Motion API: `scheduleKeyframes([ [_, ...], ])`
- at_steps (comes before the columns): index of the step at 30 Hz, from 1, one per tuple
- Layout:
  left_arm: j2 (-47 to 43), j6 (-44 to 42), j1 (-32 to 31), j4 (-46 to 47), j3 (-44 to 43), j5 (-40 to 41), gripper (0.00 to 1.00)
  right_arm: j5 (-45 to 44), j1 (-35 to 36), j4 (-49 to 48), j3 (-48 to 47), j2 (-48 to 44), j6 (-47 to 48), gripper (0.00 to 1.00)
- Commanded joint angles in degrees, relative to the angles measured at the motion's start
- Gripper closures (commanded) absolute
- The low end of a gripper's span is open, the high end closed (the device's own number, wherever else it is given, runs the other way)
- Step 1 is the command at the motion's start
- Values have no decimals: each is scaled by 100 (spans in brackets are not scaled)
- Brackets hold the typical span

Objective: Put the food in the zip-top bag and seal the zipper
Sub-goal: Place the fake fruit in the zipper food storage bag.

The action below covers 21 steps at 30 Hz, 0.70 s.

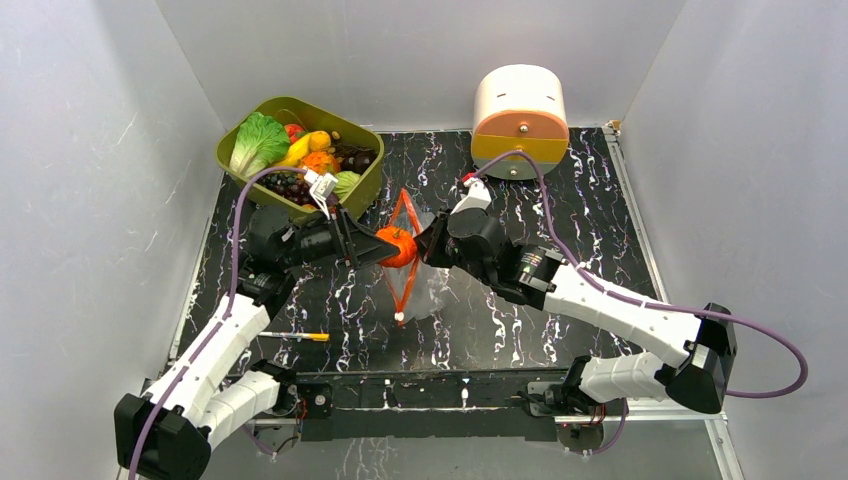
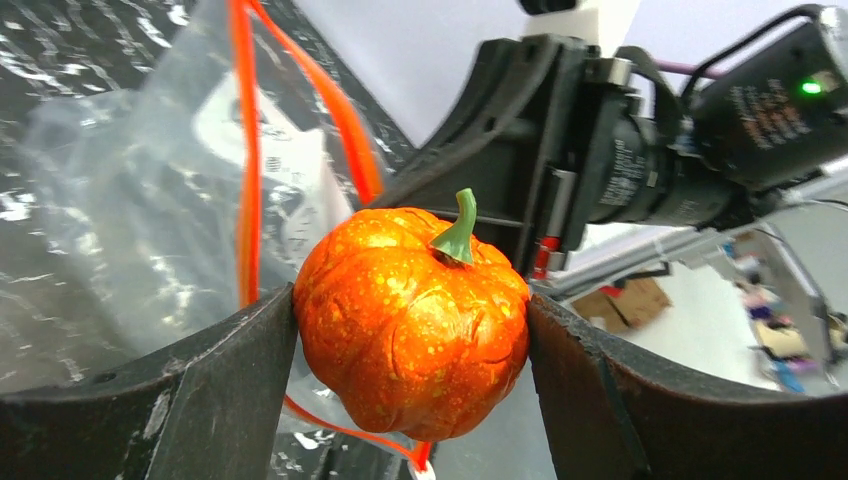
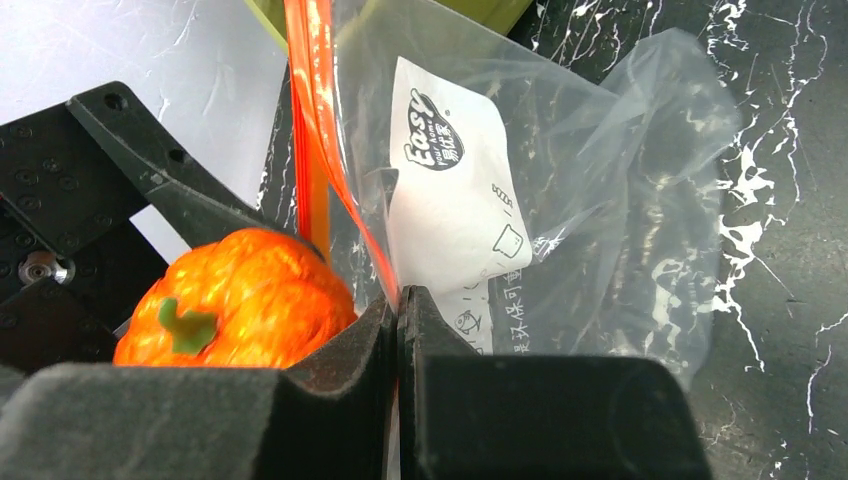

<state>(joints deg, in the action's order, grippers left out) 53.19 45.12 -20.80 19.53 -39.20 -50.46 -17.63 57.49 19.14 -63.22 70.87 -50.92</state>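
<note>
An orange toy pumpkin (image 2: 410,320) with a green stem, one piece of the food, is pinched between the two fingers of my left gripper (image 1: 392,247). It hangs right at the mouth of the clear zip-top bag (image 3: 560,200), between the two sides of the red-orange zipper (image 1: 405,215). The mouth stands open in a tall diamond shape. My right gripper (image 3: 398,300) is shut on one side of the zipper strip (image 3: 310,90) and holds the bag (image 1: 430,290) up off the table. More food, such as green lettuce (image 1: 258,142), lies in the green bin.
The green bin (image 1: 372,180) of toy food stands at the back left, close behind my left gripper. A white and orange round device (image 1: 518,120) sits at the back centre. A yellow-tipped pen (image 1: 295,336) lies on the black marbled table beside the left arm.
</note>
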Motion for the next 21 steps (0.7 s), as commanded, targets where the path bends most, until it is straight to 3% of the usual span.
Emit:
scheduleKeyframes([
  [1, -5, -1123, -39, -1408, -482, 636, 41, 327, -19, -660, -160, -164, 87, 100],
  [15, 141, -1977, -92, -2499, -784, 1477, 44, 440, -19, -758, -29, -200, 99, 100],
  [21, 174, -1815, -103, -2380, -765, 1202, 39, 534, -19, -799, 24, -156, 78, 100],
])
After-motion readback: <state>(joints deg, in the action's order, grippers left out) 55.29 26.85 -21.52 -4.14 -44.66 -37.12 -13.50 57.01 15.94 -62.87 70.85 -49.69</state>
